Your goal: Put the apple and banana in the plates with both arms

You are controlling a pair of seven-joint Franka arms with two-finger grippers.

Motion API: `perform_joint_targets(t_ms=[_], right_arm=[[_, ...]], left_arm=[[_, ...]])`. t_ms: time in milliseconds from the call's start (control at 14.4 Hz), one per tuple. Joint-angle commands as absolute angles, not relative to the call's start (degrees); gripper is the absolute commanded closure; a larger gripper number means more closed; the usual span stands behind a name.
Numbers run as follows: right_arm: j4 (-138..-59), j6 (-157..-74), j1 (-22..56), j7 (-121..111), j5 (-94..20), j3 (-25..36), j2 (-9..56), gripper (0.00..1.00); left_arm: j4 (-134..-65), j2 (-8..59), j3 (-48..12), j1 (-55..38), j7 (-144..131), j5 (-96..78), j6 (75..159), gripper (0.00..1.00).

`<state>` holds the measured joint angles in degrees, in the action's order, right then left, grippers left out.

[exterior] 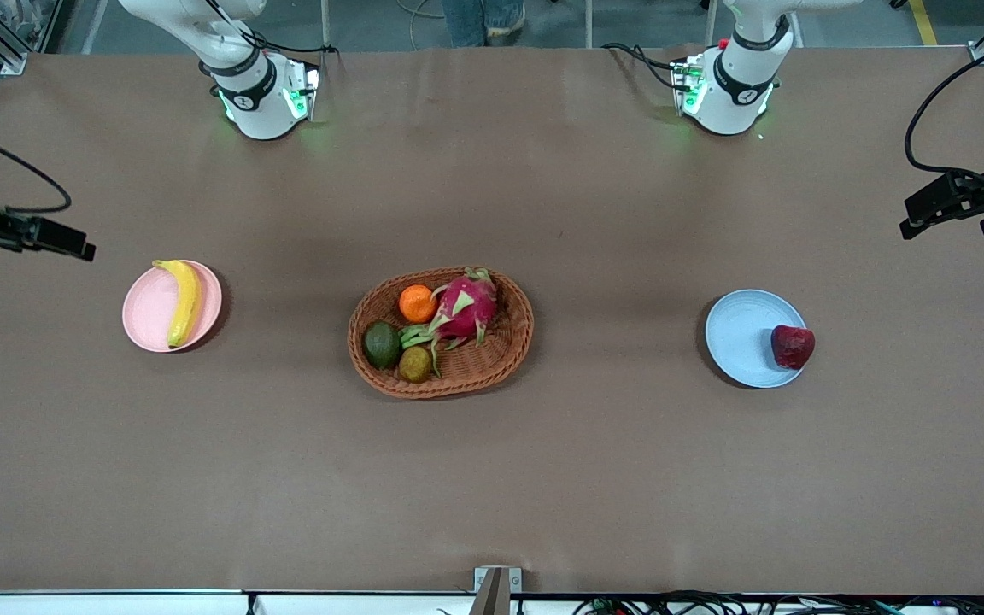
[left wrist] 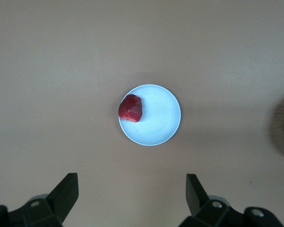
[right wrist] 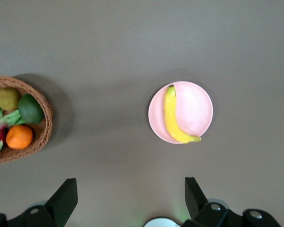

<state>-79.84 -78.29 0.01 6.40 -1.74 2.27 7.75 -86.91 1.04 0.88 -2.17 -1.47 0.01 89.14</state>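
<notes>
The apple (exterior: 793, 347) sits on the blue plate (exterior: 740, 337), at its rim toward the left arm's end of the tabletop (exterior: 492, 478), well apart from the basket (exterior: 441, 333); the banana (exterior: 182, 301) lies along the pink plate (exterior: 150, 307), equally far from the basket toward the right arm's end. The apple looks small, dull maroon and slightly lumpy; I judge it firm, light and prone to rolling, best gripped across its widest middle. The banana is long, curved and yellow with a darker tip; likely soft-skinned and easily bruised, it would be best taken gently across its mid-length. So both fruits appear placed already, and the task looks essentially finished. The left hand (left wrist: 132, 198) hangs high over the tabletop beside the blue plate, its 2 fingers spread apart and holding nothing. The right hand (right wrist: 131, 198) hangs likewise beside the pink plate, fingers apart and empty. In the basket remain an orange (exterior: 417, 303), a dragon fruit (exterior: 465, 309), an avocado (exterior: 382, 344) and 1 small brownish fruit (exterior: 414, 364).
</notes>
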Motion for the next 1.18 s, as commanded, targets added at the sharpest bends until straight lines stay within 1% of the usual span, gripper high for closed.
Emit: perform_joint_targets(t_ms=[0, 209, 418, 627, 766, 1114], right_arm=[[-84.19, -77.18, 0.00, 6.50, -0.88, 2.46, 2.73, 0.00], [-87.09, -76.20, -0.09, 6.50, -0.88, 2.46, -0.43, 0.00], [-87.63, -76.20, -0.17, 6.50, -0.88, 2.55, -2.37, 0.00], [-89.73, -78.04, -0.70, 6.42, -0.88, 2.72, -5.35, 0.00], [-91.05, -79.53, -1.23, 6.33, -0.88, 2.64, -5.80, 0.00], [-91.14, -82.26, -0.70, 4.76, -0.79, 2.29, -5.89, 0.00]], left_arm=[[-85.78, 0.88, 0.53, -2.02, -0.44, 0.00, 87.80, 0.00], [-85.87, 0.97, 0.53, -2.02, -0.44, 0.00, 87.98, 0.00], [-85.87, 0.88, 0.53, -2.11, -0.44, 0.00, 88.07, 0.00], [-85.96, 0.88, 0.53, -2.11, -0.44, -0.09, 88.07, 0.00], [-85.96, 0.88, 0.44, -2.11, -0.44, -0.09, 88.07, 0.00], [-85.96, 0.79, 0.44, -2.11, -0.44, -0.96, 88.07, 0.00]])
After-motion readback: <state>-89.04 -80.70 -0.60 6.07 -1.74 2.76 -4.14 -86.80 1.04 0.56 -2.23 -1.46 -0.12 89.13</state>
